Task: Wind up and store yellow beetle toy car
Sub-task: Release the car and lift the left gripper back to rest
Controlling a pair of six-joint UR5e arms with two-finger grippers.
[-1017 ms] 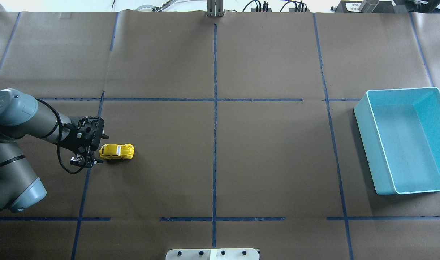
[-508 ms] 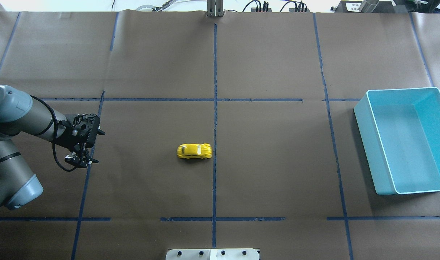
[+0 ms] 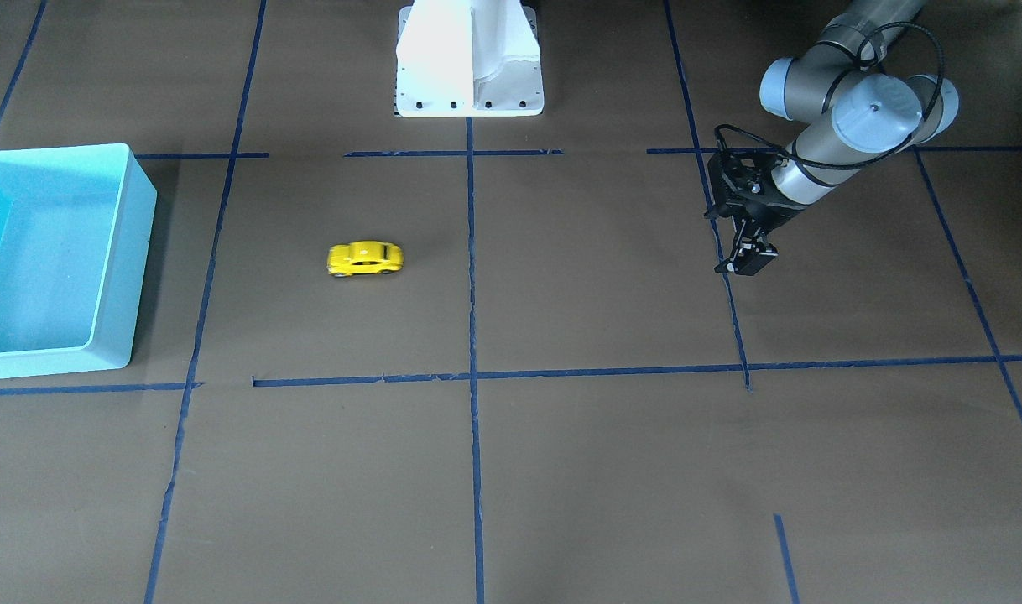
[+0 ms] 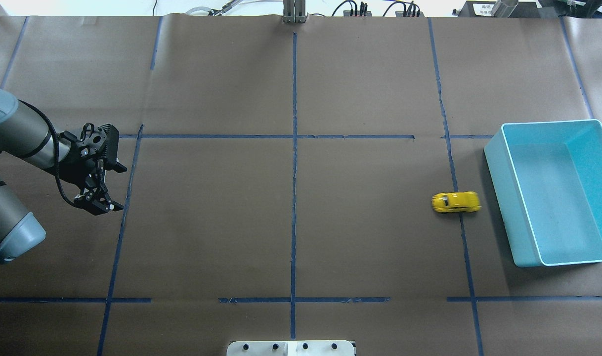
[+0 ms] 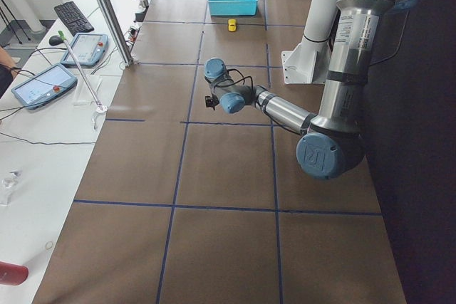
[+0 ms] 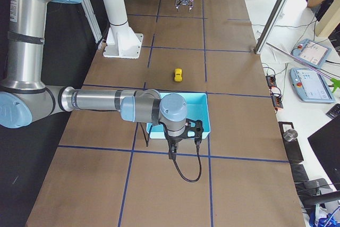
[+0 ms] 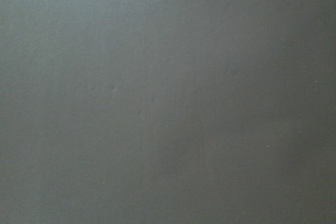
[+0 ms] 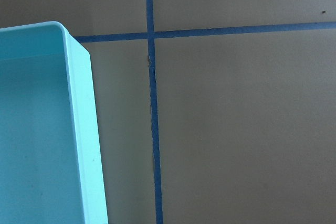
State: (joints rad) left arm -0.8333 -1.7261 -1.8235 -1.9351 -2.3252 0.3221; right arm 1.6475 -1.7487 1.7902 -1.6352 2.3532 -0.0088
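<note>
Overhead exterior: yellow beetle toy car (image 4: 455,202) on wheels, just beside teal bin (image 4: 506,198), not touching; left gripper (image 4: 99,201) well away, fingers spread, empty; right gripper (image 6: 191,131): open

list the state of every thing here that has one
teal bin: upright, empty
yellow beetle toy car: upright on its wheels, ungripped, beside the bin, not touching it
left gripper: open, empty, far from the car
right gripper: by the bin's corner, open
</note>
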